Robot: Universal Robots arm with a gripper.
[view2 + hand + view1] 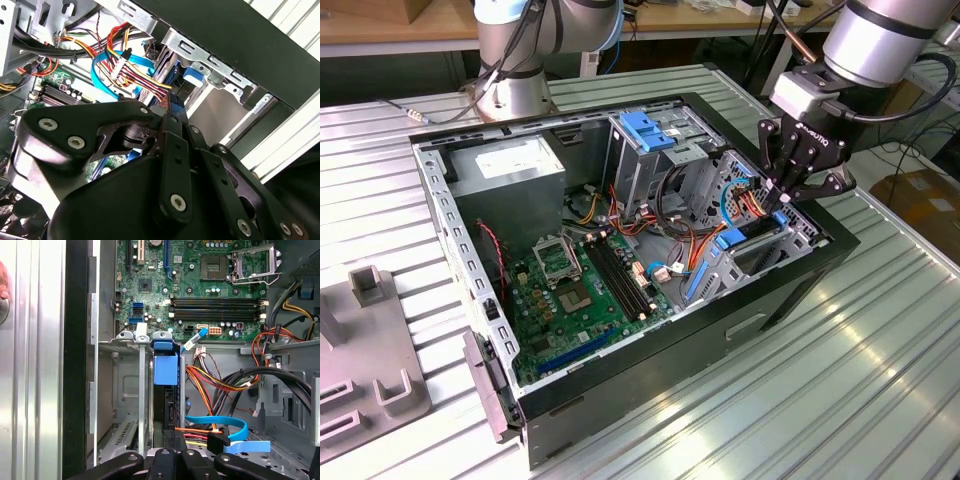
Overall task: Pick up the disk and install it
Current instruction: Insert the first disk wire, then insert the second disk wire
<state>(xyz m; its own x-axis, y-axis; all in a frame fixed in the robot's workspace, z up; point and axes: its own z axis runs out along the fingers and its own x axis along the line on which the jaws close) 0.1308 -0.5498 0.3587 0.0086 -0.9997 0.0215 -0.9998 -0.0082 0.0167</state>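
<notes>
The disk (735, 239) stands on edge in the drive bay at the front corner of the open computer case (790, 290), on the exterior view's right. Its blue carrier frame (166, 369) shows end-on in the first wrist view, between the bay's metal walls. My gripper (782, 200) hangs straight over the bay with its fingers drawn together on the disk's upper edge. In the second wrist view the gripper (172, 107) narrows to a point at the blue frame (192, 75). The gripper (175, 456) also shows at the disk's near end in the first wrist view.
Red, yellow and orange power cables and a blue data cable (220, 422) run close beside the bay. Inside the case are the motherboard (585, 290), a grey power-supply box (510, 165) and a metal drive cage with a blue bracket (645, 130). A grey fixture (370, 340) lies on the ribbed table.
</notes>
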